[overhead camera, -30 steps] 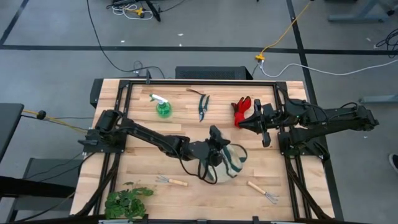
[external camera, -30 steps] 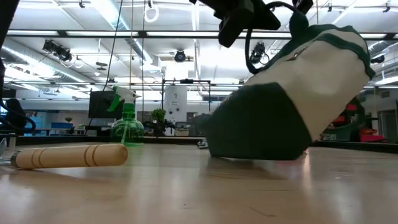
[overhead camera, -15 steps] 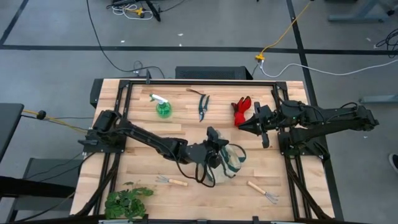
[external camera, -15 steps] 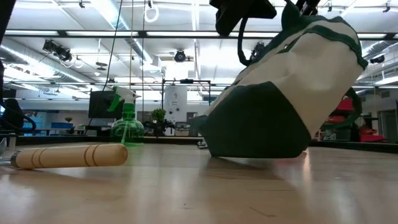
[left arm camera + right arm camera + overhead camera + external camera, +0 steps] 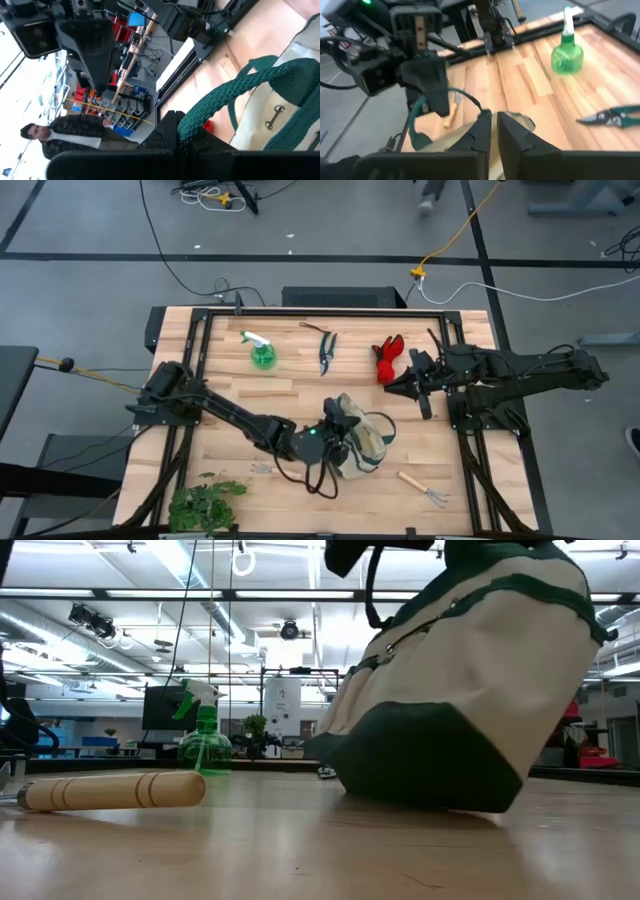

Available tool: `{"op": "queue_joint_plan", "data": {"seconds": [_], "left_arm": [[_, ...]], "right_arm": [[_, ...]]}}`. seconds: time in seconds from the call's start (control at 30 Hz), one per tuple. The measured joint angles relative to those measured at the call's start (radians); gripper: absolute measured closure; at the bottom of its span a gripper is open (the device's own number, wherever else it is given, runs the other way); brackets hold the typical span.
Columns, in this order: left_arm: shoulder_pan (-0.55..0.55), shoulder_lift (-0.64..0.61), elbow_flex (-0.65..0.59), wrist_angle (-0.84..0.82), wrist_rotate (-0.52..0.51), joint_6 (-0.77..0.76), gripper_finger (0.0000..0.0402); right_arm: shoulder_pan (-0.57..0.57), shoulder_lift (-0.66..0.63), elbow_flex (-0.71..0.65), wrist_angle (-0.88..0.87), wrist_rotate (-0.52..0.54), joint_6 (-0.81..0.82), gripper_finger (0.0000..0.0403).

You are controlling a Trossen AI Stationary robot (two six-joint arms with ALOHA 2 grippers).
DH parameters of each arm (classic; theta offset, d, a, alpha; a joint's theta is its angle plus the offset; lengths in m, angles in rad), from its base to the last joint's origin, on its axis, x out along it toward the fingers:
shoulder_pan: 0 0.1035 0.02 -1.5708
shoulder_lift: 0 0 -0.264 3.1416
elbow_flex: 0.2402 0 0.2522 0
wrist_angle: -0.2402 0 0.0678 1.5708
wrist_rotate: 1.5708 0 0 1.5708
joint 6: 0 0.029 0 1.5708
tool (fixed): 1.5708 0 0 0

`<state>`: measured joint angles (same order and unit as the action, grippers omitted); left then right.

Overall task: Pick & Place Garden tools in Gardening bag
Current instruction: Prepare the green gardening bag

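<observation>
The gardening bag [image 5: 363,445], cream with dark green bottom and trim, stands tilted near the table's middle, its bottom [image 5: 420,770] on the wood. My left gripper [image 5: 336,426] is above its left side, shut on its green loop handle. My right gripper [image 5: 390,386] hovers shut beside the red gloves [image 5: 388,358], holding nothing. The green spray bottle [image 5: 263,355] and the shears [image 5: 327,352] lie at the far side. One hand rake [image 5: 425,487] lies near the front; another [image 5: 262,468] is partly hidden under my left arm. My left gripper pinches the bag's green braided loop handle [image 5: 196,125] between its two fingers. It comes nearly level from the table's left. The handle runs taut from the fingers down to the bag's rim [image 5: 280,75]. The bag leans, with its dark bottom on the table.
A leafy plant bunch [image 5: 205,505] lies at the near left corner. A wooden rake handle [image 5: 110,790] lies close to the low camera. Black frame rails [image 5: 320,313] border the table. Bare wood lies between the bag and the shears.
My left gripper has moved toward the table's near edge and a little left, keeping the handle. The bag has been dragged along with it, its top coming more upright while its bottom stays on the wood.
</observation>
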<state>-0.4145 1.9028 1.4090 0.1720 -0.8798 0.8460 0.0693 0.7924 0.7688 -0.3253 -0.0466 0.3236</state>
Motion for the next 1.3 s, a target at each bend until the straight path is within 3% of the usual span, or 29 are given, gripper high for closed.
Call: {"op": "queue_joint_plan", "data": {"seconds": [0.37, 0.57, 0.8, 1.3], "left_arm": [[-0.108, 0.000, 0.000, -0.212, -0.145, -0.228, 0.0399], [-0.171, 0.000, 0.000, -0.278, -0.212, -0.308, 0.0399], [-0.209, 0.000, 0.000, -0.283, -0.216, -0.328, 0.0399], [-0.215, 0.000, 0.000, -0.370, -0.142, -0.473, 0.0399]], "right_arm": [[0.000, 0.107, 0.000, -0.004, -0.051, 0.008, 0.0369], [0.000, 0.143, 0.000, 0.083, -0.089, 0.011, 0.0369], [0.041, 0.230, 0.000, 0.182, -0.168, 0.049, 0.0369], [0.209, 0.434, 0.000, 0.408, -0.157, 0.134, 0.0369]]}}
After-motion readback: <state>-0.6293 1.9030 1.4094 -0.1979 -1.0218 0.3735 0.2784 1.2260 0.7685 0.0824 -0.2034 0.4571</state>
